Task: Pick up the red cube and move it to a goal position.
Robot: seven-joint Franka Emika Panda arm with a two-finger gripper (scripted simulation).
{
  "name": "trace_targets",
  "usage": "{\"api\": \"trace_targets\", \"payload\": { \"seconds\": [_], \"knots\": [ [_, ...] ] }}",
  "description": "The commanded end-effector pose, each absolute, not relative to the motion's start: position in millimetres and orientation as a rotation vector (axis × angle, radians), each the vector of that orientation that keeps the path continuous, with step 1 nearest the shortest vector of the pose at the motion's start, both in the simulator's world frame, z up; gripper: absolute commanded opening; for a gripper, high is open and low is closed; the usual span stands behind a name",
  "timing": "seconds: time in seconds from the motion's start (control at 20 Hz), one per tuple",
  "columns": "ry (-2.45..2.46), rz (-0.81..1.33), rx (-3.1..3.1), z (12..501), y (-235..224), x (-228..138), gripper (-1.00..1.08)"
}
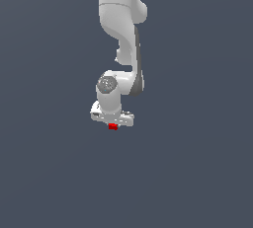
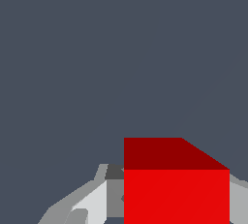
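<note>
The red cube [image 1: 112, 127] is a tiny bright red block held right under the white hand of the arm, near the middle of the exterior view. My gripper [image 1: 113, 123] points down with its fingers on either side of the cube. In the wrist view the red cube [image 2: 176, 189] fills the gap between the two fingers [image 2: 114, 196], which touch its opposite sides. The gripper looks shut on the cube. The fingertips are hidden behind the cube and the picture's edge.
The white arm [image 1: 121, 19] reaches down from the top of the exterior view. Everything around it is a plain dark grey-blue surface [image 1: 197, 163] with no other objects in view.
</note>
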State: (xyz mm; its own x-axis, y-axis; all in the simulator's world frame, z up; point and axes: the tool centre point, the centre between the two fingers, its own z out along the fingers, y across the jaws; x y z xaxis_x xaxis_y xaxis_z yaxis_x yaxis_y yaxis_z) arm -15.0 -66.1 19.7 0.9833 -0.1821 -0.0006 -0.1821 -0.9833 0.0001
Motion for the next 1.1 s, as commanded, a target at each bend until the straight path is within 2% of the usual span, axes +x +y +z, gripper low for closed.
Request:
{"api": "trace_targets", "payload": {
  "seconds": [0.0,0.5,1.05],
  "knots": [
    [-0.287,0.000,3.128,20,-66,-15,-1.00],
    [-0.287,-0.001,3.128,28,-69,-25,-1.00],
    [-0.287,0.000,3.129,66,-84,-70,-1.00]
  ]
}}
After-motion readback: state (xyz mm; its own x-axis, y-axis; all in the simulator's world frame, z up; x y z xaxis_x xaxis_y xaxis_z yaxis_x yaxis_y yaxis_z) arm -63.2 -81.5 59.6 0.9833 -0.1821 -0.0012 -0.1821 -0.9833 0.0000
